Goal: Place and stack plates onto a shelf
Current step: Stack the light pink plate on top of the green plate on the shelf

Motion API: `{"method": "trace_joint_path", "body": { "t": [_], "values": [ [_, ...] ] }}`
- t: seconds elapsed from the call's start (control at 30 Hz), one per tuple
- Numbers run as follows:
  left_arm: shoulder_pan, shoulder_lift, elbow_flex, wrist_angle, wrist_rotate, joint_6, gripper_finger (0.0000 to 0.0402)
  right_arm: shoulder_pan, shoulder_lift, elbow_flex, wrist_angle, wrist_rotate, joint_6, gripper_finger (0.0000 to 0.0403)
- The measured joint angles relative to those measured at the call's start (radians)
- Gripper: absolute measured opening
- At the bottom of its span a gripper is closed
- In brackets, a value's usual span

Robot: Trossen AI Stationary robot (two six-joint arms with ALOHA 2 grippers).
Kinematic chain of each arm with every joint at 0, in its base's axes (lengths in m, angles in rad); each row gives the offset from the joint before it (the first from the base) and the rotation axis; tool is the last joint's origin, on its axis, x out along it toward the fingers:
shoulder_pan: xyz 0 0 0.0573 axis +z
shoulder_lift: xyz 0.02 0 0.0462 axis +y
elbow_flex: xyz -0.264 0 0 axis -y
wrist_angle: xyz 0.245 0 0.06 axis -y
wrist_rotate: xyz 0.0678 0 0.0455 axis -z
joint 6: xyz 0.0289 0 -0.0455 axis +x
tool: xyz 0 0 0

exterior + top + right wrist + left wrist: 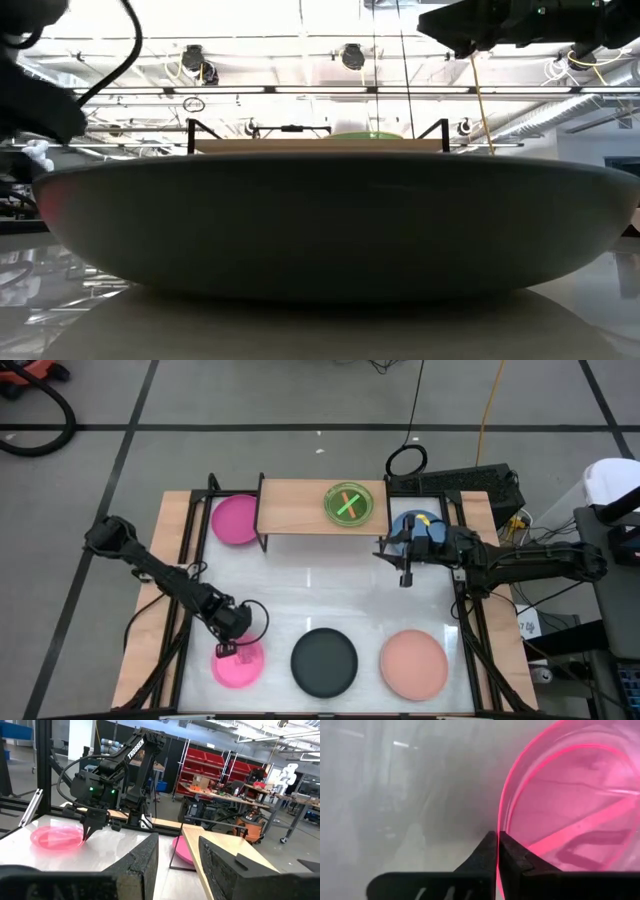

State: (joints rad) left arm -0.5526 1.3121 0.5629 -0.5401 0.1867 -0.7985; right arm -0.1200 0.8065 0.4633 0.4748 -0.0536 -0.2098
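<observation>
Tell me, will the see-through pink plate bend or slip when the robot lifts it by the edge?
The pink plate looks thin, so probably light and slightly bendy. The left gripper pinches only its rim, so it may tilt or slip, being smooth plastic.

Green plate (349, 504) on the shelf (300, 507), magenta (236, 520) beside it, pink (238, 664), black (324, 662), salmon (414, 664) in front

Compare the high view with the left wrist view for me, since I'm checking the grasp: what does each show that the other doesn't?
Only the high view shows the layout: the shelf carrying the green plate, the magenta plate beside it, the black plate and salmon plate at the front, and the right hand near the blue plate. Only the left wrist view shows the fingers closed on the plate's rim. Both show the left hand at the translucent pink plate.
</observation>
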Motion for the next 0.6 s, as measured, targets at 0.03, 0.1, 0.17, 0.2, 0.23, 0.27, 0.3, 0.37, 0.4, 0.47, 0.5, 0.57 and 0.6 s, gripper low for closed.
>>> {"method": "trace_joint_path", "body": {
  "t": [0.03,0.1,0.17,0.2,0.23,0.27,0.3,0.37,0.4,0.47,0.5,0.57,0.6],
  "values": [
    [0.008,0.000,0.010,-0.002,-0.004,0.017,0.0005,0.000,0.000,0.000,0.007,0.000,0.000,0.0122],
    [0.029,0.000,0.035,-0.014,-0.008,0.056,0.0004,0.000,0.000,0.000,0.021,0.000,0.000,0.0122],
    [0.055,0.000,0.064,-0.051,-0.013,0.097,0.0003,0.000,0.000,0.000,0.023,0.000,0.000,0.0122],
    [0.070,0.000,0.081,-0.066,-0.015,0.118,0.0003,0.000,0.000,0.000,0.023,0.000,0.000,0.0122],
    [0.085,0.000,0.099,-0.078,-0.015,0.138,0.0003,0.000,0.000,0.000,0.022,0.000,0.000,0.0122],
    [0.100,0.000,0.116,-0.092,-0.015,0.156,0.0003,0.000,0.000,0.000,0.023,0.000,0.000,0.0122],
    [0.117,0.000,0.134,-0.113,-0.016,0.173,0.0003,0.000,0.000,0.000,0.023,0.000,0.000,0.0122],
    [0.147,0.000,0.170,-0.160,-0.016,0.212,0.0002,0.000,0.000,0.000,0.023,0.000,-0.001,0.0122],
    [0.163,0.000,0.189,-0.183,-0.016,0.230,0.0002,0.000,0.000,0.000,0.023,0.000,-0.001,0.0122],
    [0.192,0.000,0.225,-0.240,-0.015,0.259,0.0002,0.000,0.000,0.000,0.023,0.000,-0.001,0.0122],
    [0.206,0.000,0.243,-0.273,-0.015,0.267,0.0002,0.000,0.000,0.000,0.023,0.000,-0.001,0.0122],
    [0.234,0.000,0.281,-0.339,-0.015,0.278,0.0001,0.000,0.000,0.000,0.023,0.000,-0.002,0.0122],
    [0.246,0.000,0.300,-0.372,-0.015,0.284,0.0001,0.000,0.000,0.000,0.023,0.000,-0.003,0.0122]
  ]
}}
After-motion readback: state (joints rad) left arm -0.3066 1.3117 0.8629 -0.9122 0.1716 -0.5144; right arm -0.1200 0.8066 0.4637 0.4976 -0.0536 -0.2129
